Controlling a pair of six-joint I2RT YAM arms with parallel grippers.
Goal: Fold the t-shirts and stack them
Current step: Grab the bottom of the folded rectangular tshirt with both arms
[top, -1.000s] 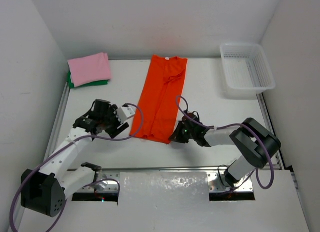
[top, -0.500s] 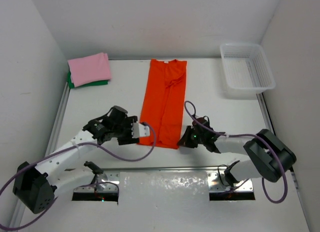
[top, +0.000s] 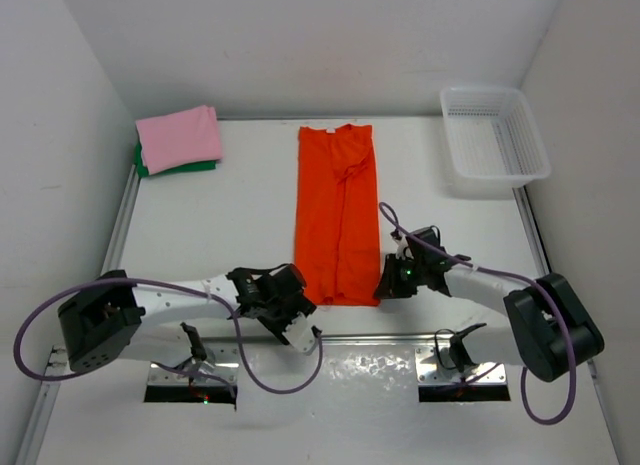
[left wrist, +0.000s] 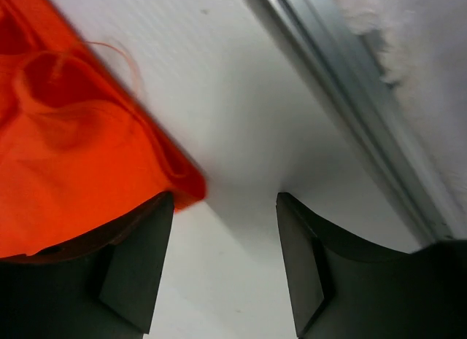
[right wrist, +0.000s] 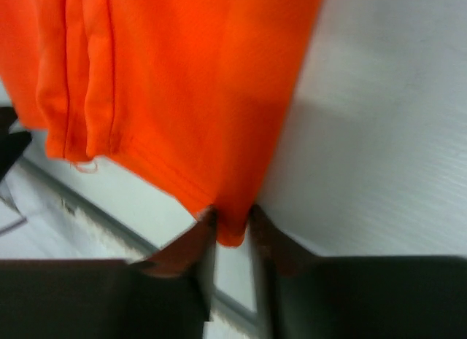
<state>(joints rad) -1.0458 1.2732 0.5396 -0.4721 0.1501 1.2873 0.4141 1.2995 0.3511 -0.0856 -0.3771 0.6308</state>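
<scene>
The orange t-shirt [top: 335, 220] lies flat mid-table as a long strip folded lengthwise, collar at the far end. My right gripper [top: 386, 283] sits at its near right corner. In the right wrist view that corner [right wrist: 232, 226] lies between the narrow jaws of the right gripper [right wrist: 232, 215]. My left gripper [top: 302, 310] is at the near left corner and stands open. In the left wrist view the shirt's corner reaches in between the fingers of the left gripper [left wrist: 222, 208], and the orange hem [left wrist: 179, 186] touches the left finger. The pink t-shirt [top: 178, 135] rests folded on the green one [top: 185, 167] at the back left.
A white lattice basket [top: 530, 145] stands at the back right. A metal rail [top: 350, 337] runs along the near table edge just in front of both grippers, and in the left wrist view the rail [left wrist: 350, 113] shows close by. White walls close in the left, right and far sides.
The orange shirt has been drawn nearer and straightened by my right gripper. My left arm swung from the left side over to the shirt's near left corner.
</scene>
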